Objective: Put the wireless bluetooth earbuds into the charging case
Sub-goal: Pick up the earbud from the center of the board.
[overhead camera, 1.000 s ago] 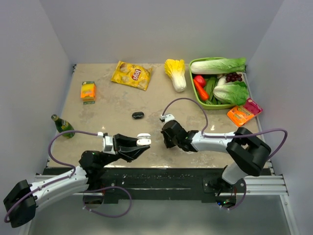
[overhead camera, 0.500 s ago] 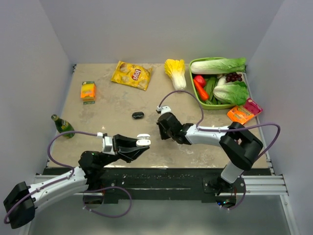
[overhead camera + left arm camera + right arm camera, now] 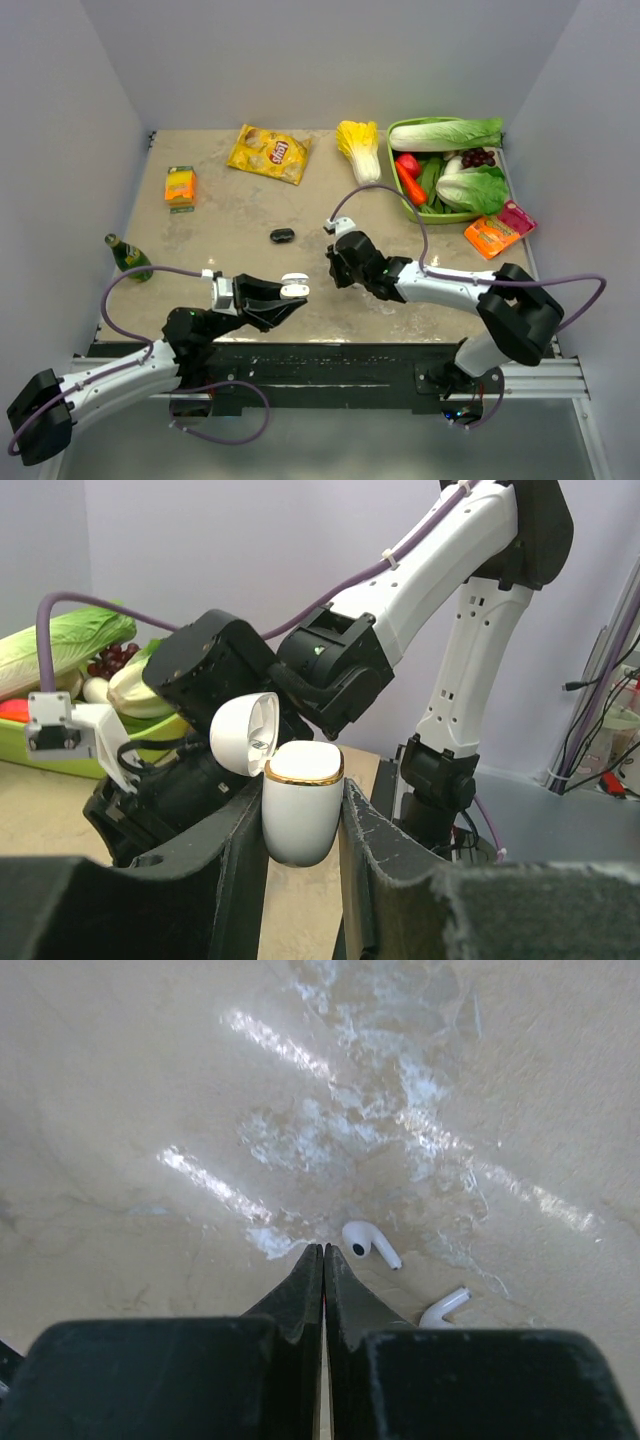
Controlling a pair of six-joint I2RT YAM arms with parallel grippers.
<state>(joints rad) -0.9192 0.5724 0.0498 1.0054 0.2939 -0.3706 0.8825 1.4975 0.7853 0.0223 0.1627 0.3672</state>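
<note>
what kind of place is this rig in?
Probably a lab test cell: white walls box in the table, with staged props, a chips bag and vegetables in a green tray.

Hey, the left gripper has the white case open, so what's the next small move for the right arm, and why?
Probably open the right gripper and lower it around the nearer white earbud. Its fingers are pressed together, empty, with the tips a little above the table, short of that earbud; the case is held open in the left gripper.
</note>
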